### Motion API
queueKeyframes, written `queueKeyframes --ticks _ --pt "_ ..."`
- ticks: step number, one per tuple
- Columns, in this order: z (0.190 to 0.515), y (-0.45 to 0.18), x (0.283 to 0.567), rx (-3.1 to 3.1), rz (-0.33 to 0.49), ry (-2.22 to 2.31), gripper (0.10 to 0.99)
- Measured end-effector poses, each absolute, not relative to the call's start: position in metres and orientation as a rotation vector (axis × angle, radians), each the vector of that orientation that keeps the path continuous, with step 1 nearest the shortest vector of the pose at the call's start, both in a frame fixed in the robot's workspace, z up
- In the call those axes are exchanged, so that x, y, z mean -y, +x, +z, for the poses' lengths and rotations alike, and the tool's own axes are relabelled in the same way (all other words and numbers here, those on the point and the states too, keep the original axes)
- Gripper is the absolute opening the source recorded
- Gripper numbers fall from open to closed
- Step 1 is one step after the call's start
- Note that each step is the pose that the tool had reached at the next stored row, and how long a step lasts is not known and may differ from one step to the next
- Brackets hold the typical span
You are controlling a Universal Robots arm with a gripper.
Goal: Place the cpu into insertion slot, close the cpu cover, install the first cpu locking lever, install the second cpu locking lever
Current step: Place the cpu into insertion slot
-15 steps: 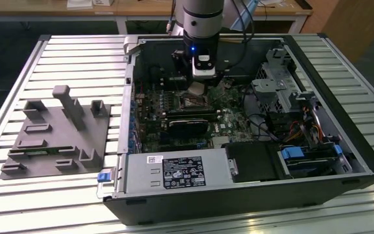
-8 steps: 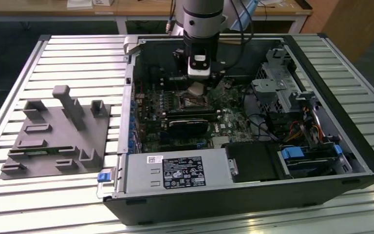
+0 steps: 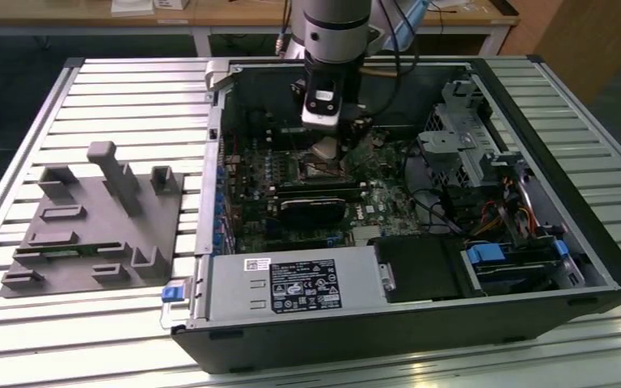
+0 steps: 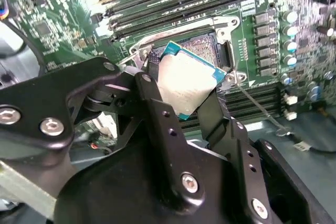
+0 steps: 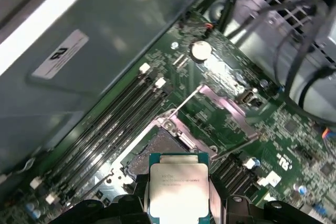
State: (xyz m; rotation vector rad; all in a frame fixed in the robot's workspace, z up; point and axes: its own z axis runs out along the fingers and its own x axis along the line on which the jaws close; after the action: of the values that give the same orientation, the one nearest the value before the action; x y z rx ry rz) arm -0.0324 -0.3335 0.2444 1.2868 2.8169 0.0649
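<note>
Pincer clamped on cpu edges, metal top upward, tilted, above insertion slot.

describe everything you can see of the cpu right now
The cpu is a small, flat square chip with a pale silvery metal top bearing faint print, and a thin teal-green board edge showing round it. It is clamped by two opposite edges between the black jaws of the gripper, which is shut on it. It hangs close above the insertion slot, whose dark centre lies bare; it is not seated and appears to touch nothing but the jaws.
</note>
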Motion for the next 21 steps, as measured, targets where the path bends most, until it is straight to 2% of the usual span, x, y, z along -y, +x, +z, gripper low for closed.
queueKeyframes --ticks 21 --pt "0.2424 -0.0324 0.3336 -2.521 0.051 1.787 0.537"
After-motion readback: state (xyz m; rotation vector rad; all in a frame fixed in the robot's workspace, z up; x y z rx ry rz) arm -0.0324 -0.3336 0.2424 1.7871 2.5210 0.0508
